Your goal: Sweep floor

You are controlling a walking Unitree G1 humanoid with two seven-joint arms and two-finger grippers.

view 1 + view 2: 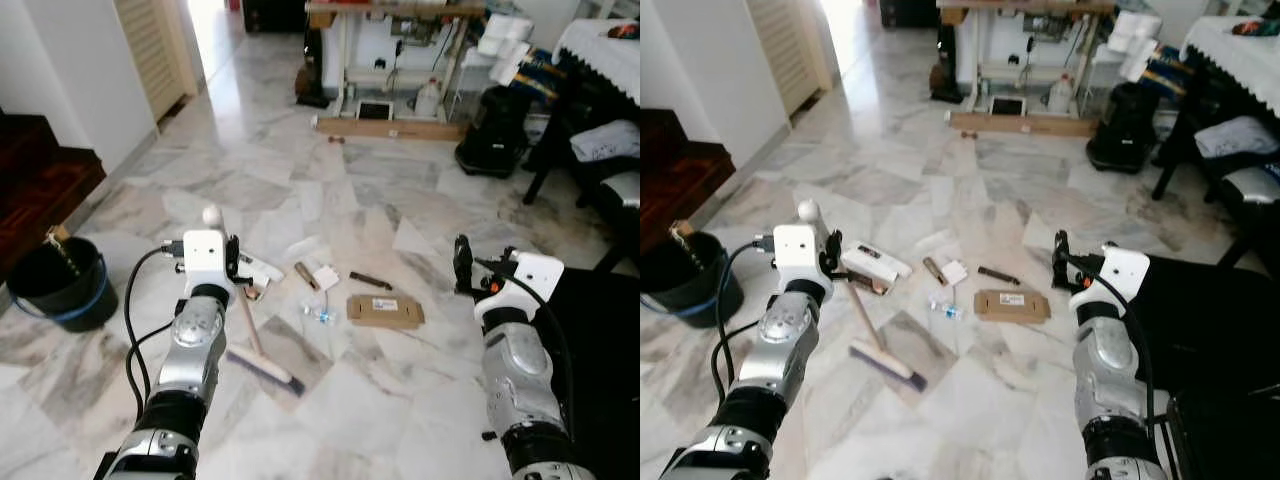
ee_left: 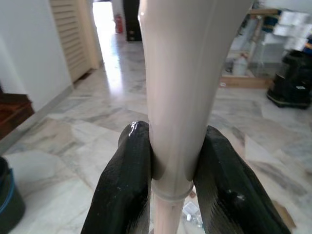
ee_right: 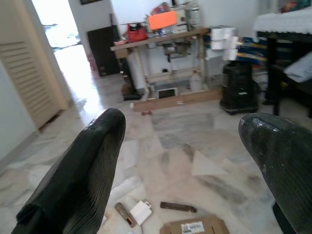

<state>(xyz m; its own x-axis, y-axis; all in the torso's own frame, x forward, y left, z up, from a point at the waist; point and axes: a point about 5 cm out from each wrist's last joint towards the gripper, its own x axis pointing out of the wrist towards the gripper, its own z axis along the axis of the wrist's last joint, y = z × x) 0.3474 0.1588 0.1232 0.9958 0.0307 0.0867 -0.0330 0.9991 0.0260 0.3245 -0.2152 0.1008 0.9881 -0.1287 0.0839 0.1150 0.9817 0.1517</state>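
My left gripper (image 1: 236,258) is shut on the cream handle of a broom (image 1: 246,315); the wrist view shows both black fingers (image 2: 124,185) clamped on the handle (image 2: 178,97). The broom head (image 1: 265,368) rests on the marble floor just ahead of me. Litter lies in front of it: a flat cardboard piece (image 1: 385,310), a white box (image 1: 262,270), a small white paper (image 1: 326,277), a brown stick (image 1: 370,281) and a clear wrapper (image 1: 319,315). My right gripper (image 1: 462,265) is held up at the right, open, with nothing between its fingers.
A black bucket (image 1: 60,285) stands at my left by dark wooden stairs (image 1: 40,180). A black mat or bag (image 1: 600,340) lies at my right. Farther off are a workbench (image 1: 395,60), a black vacuum-like unit (image 1: 495,130) and a dark chair (image 1: 595,150).
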